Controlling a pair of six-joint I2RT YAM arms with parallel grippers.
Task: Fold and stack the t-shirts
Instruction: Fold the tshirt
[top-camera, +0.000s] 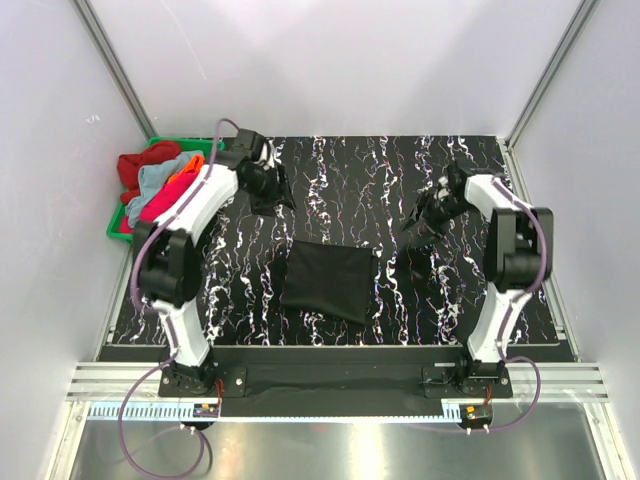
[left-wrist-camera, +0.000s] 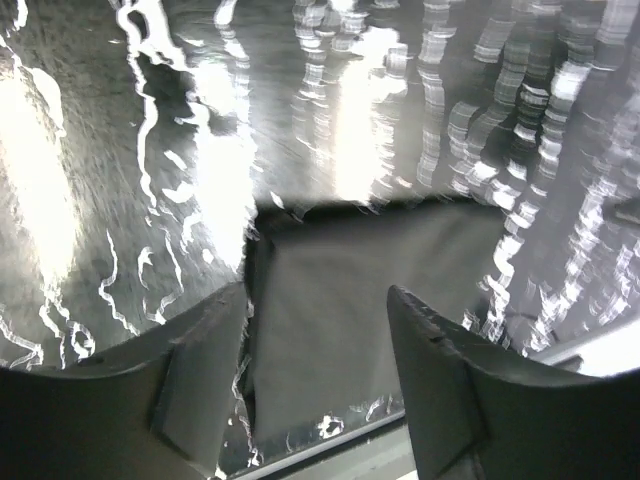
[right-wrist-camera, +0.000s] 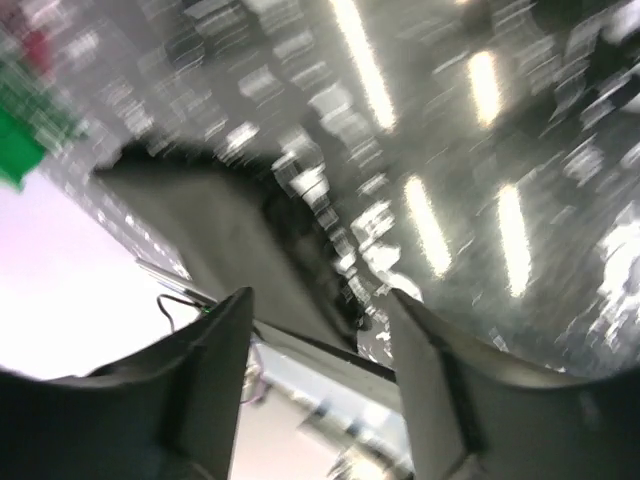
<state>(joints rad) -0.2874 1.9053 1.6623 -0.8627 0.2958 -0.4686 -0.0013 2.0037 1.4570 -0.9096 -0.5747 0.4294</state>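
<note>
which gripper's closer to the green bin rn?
Left. The left gripper hangs just right of the green bin near the table's far-left corner; the right gripper is across the table, on its right side.

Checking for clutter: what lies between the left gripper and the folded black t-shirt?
Only bare tabletop separates the left gripper and black t-shirt, per the top view.

Passable over bare marbled table (top-camera: 340, 180) on every side of the folded black t-shirt (top-camera: 328, 280), and between left gripper (top-camera: 270, 192) and right gripper (top-camera: 420, 225). Blocked far left by green bin (top-camera: 113, 230) heaped with coloured t-shirts (top-camera: 155, 180).
</note>
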